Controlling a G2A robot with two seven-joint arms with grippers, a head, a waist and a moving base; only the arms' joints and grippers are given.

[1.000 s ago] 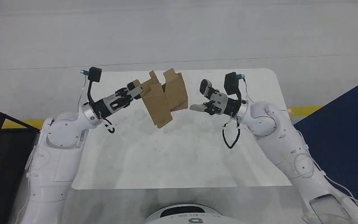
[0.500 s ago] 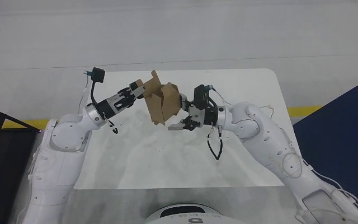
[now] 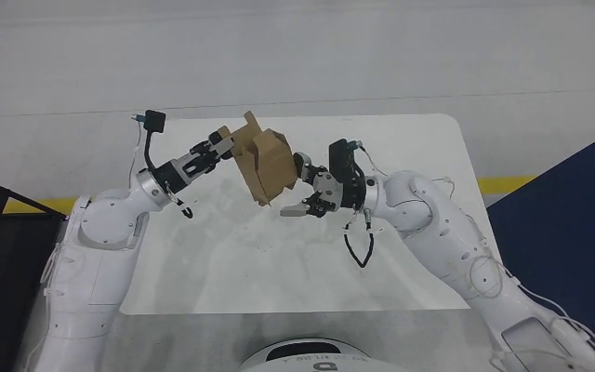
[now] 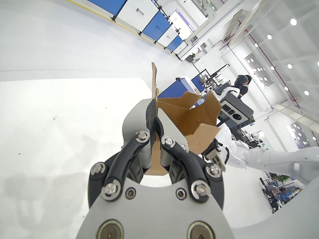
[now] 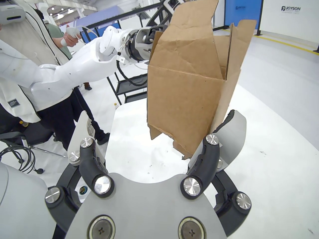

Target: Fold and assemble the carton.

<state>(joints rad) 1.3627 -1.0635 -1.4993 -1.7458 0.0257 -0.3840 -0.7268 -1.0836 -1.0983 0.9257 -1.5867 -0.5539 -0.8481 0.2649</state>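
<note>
Left hand (image 4: 155,118) clamps carton (image 5: 184,88) flap | right hand (image 5: 159,123) wide open, apparently brushing carton

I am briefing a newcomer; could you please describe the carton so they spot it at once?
Look above the far half of the white table. There the left gripper is shut on a flap of a brown cardboard carton held in the air, and the right gripper stands open beside it. It is the only brown thing there.

carton (image 3: 263,166) above table (image 3: 232,270) | left tool (image 3: 226,142) at its left | right tool (image 3: 297,191) at its right
</note>
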